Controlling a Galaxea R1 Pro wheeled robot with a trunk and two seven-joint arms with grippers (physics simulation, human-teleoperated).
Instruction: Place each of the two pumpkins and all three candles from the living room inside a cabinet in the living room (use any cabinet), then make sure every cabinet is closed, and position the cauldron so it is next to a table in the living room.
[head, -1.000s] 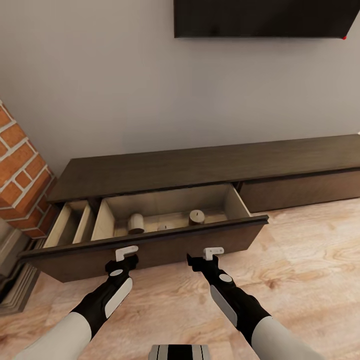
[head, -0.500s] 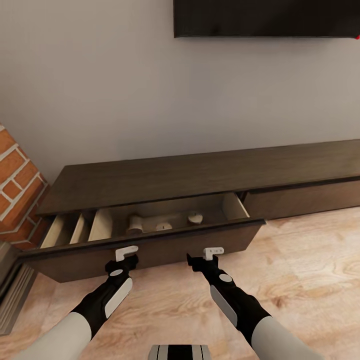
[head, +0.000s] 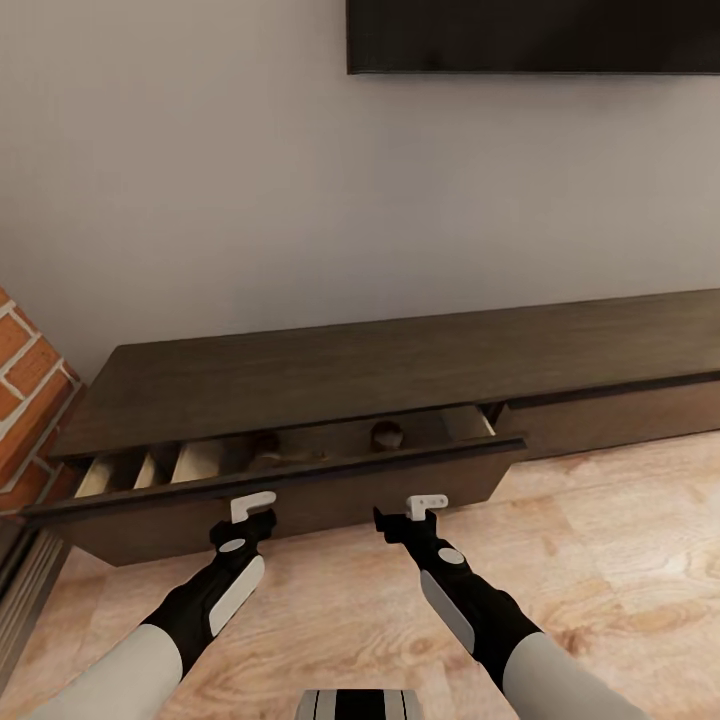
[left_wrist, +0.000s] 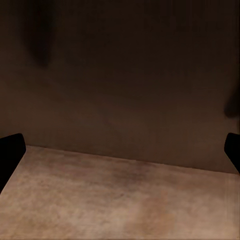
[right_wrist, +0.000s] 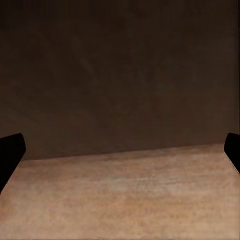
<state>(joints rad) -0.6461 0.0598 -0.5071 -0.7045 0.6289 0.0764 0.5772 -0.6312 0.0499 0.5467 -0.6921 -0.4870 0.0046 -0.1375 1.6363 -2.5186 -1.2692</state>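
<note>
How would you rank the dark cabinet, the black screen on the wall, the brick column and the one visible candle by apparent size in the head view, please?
1. Cabinet, spanning nearly the whole width.
2. Black screen, cut off by the picture's edge, so its real extent is unknown.
3. Brick column, likewise cropped.
4. Candle, a small shape half hidden inside the open drawer.

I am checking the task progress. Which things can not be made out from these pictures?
- Head view: how many candles lie in the drawer; the cabinet top shades most of the gap.
- Head view: whether any pumpkin is inside; same cause.
- Head view: the cabinet's far right end, cut off by the picture edge.
- Wrist views: whether the left gripper and right gripper touch the drawer front; only dark fingertip corners show at the edges.
</note>
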